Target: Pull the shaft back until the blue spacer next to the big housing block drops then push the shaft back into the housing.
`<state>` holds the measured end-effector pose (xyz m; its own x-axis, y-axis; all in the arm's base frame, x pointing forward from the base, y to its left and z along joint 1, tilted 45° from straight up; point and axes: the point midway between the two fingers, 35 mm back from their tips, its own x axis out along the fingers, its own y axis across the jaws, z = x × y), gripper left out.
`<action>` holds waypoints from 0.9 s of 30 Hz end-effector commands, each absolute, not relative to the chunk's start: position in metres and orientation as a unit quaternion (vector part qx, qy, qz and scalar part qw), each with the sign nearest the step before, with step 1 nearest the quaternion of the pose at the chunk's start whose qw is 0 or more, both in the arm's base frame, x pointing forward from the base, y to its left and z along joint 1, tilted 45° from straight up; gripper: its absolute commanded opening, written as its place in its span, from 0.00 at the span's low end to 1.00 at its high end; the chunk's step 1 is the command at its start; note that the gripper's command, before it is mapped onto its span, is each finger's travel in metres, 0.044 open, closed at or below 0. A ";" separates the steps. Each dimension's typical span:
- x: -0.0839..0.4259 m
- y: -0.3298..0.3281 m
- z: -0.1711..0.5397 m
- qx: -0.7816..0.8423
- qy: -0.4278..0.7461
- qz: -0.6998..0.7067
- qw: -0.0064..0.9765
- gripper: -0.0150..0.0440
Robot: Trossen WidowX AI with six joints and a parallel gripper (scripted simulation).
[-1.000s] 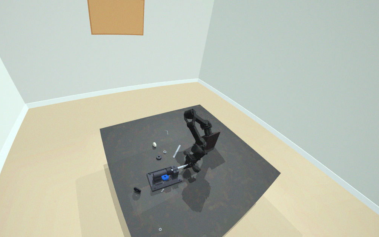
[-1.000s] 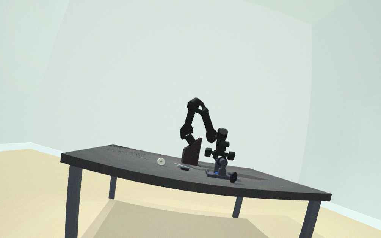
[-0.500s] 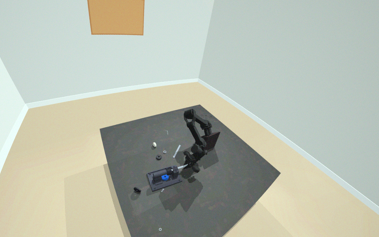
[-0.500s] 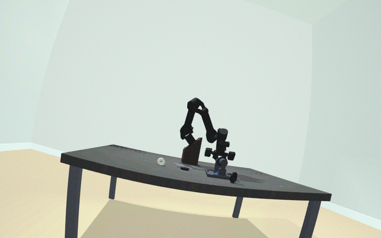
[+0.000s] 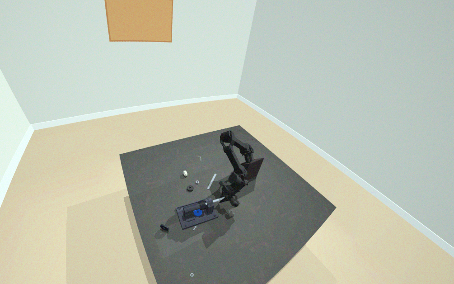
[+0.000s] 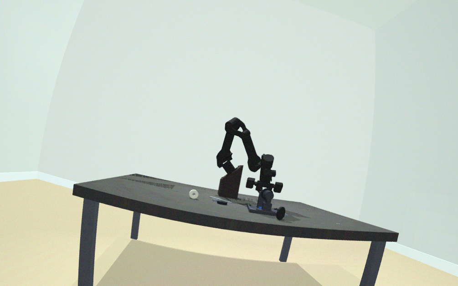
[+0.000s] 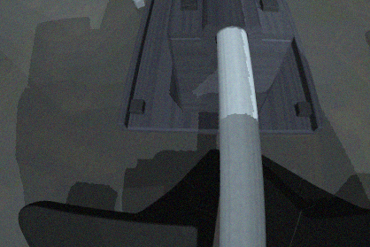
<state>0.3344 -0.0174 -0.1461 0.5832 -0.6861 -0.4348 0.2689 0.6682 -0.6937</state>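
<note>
Black parallel-jaw gripper [image 5: 224,198] [image 6: 264,186] clamped white cylindrical shaft [image 5: 217,200] [image 7: 239,75]; flat blue ring-shaped spacer [image 5: 198,213] lay off-shaft, within dark rectangular fixture base [image 5: 200,223] [image 6: 251,209] [image 7: 173,126].

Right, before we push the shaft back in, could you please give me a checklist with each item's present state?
- Gripper closed on the shaft: ok
- Blue spacer off the shaft, lying low at the fixture: ok
- Shaft running through the support block nearest the gripper: ok
- Other spacers all still on the shaft: cannot tell
- Shaft's far end lined up with the housing's bore: cannot tell
</note>
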 end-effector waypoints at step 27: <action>0.339 -0.019 -0.145 -0.292 0.356 -0.286 0.841 0.25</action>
